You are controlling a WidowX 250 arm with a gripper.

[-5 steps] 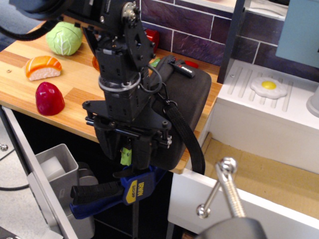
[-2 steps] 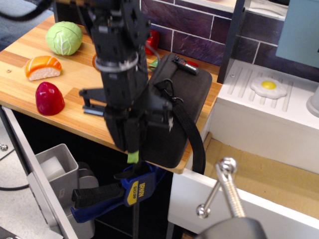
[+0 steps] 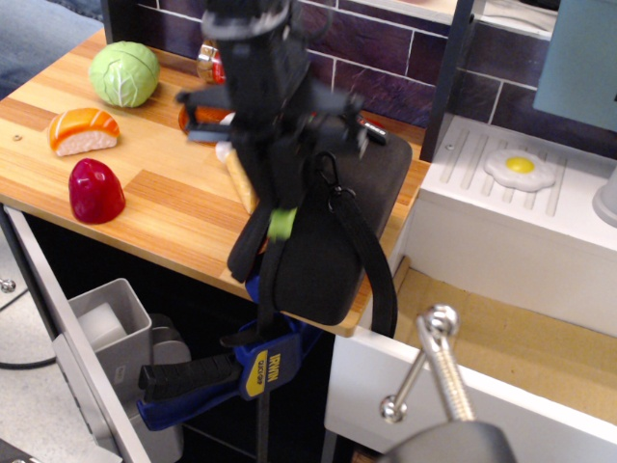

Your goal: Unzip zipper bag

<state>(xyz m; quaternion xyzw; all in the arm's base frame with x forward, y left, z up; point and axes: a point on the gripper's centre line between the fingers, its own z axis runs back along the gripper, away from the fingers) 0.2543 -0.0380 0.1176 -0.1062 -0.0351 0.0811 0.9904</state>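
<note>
The zipper bag is a large black rounded case lying on the wooden counter's front right corner, with its front end overhanging the edge. Its black strap hangs off the right side from a metal clip. A small red-black label shows at the far end. My gripper, blurred by motion, points down over the bag's left side. It is shut on the lime-green zipper pull tab, part-way along the bag's left edge.
On the wooden counter lie a green cabbage, a salmon sushi piece and a dark red toy. A blue clamp grips the counter edge below the bag. A white sink unit with a fried egg stands on the right.
My gripper has moved up and away from the counter's front edge along the bag's left side. The green pull tab has travelled with it from the bag's front end.
</note>
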